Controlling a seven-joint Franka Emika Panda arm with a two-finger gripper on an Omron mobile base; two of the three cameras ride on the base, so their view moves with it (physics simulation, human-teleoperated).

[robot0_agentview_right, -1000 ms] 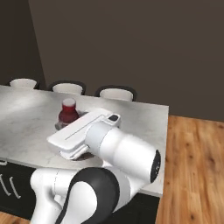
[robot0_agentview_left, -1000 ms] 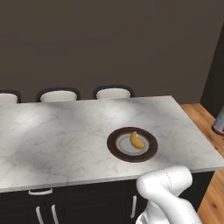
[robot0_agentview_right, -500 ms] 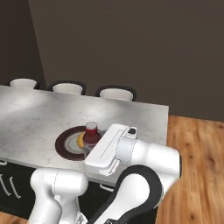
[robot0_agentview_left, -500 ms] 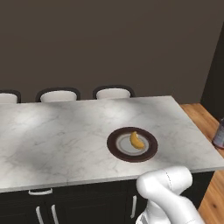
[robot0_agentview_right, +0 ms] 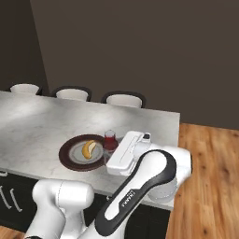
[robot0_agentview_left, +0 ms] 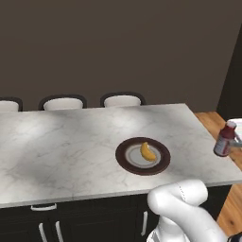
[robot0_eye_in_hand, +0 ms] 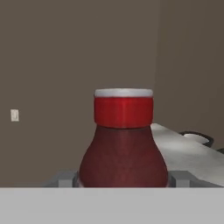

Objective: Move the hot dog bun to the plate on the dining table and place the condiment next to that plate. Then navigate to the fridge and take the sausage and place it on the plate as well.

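Note:
The brown-rimmed plate (robot0_agentview_left: 127, 163) (robot0_agentview_right: 66, 158) lies on the marble dining table (robot0_agentview_left: 61, 156) (robot0_agentview_right: 32, 126) near its right end. The golden hot dog bun (robot0_agentview_left: 148, 151) (robot0_agentview_right: 87, 149) rests on the plate's pale centre. My gripper (robot0_eye_in_hand: 124, 180) (robot0_agentview_left: 235, 142) is shut on the red condiment bottle (robot0_eye_in_hand: 124, 144) (robot0_agentview_left: 224, 139) (robot0_agentview_right: 110, 139). The bottle stands upright in the air by the table's right end, to the right of the plate. Grey fingers (robot0_eye_in_hand: 64, 177) press against the bottle's lower sides. The white hand (robot0_agentview_right: 127, 152) hides the bottle's lower part in the right base view.
Three white-seated chairs (robot0_agentview_left: 122, 100) (robot0_agentview_right: 123, 100) line the table's far side against a dark wall. Wooden floor (robot0_agentview_right: 210, 177) lies past the right end. Cabinet fronts with handles (robot0_agentview_left: 43, 207) run below the table's near edge.
The arm has swung the held bottle in from the right toward the table's right end, bringing it nearer the plate. Plate and bun have stayed put.

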